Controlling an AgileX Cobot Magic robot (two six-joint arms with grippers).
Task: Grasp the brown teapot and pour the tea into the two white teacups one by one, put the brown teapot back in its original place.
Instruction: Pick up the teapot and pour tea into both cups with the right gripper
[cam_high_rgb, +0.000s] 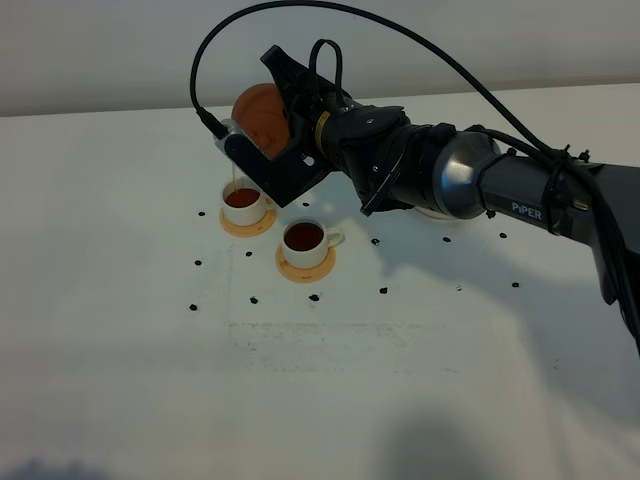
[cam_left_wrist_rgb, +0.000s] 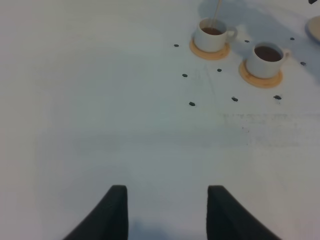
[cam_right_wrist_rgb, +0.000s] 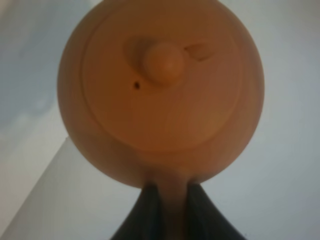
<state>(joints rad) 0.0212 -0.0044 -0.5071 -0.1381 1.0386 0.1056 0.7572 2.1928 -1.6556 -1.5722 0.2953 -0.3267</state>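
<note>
two cups (cam_high_rgb: 247, 204) on the table (cam_high_rgb: 400, 380), teapot (cam_high_rgb: 262, 118) tipped over one.

the right gripper (cam_right_wrist_rgb: 170, 202) is clamped on the teapot's handle (cam_right_wrist_rgb: 174, 200), holding the pot in the air on its side, lid knob (cam_right_wrist_rgb: 163, 62) facing the wrist camera. a thin stream of tea (cam_high_rgb: 233, 182) falls into the cup directly under the pot; that cup sits on an orange coaster (cam_high_rgb: 247, 224) and holds dark liquid. the second cup (cam_high_rgb: 305, 239), just beside the first and nearer the table's front, is also full, on its own coaster (cam_high_rgb: 305, 265). the cream saucer (cam_left_wrist_rgb: 315, 27) lies bare, past the second cup from the first. the left gripper (cam_left_wrist_rgb: 167, 210) hangs with fingers spread over bare table, well apart from the first cup.
</note>
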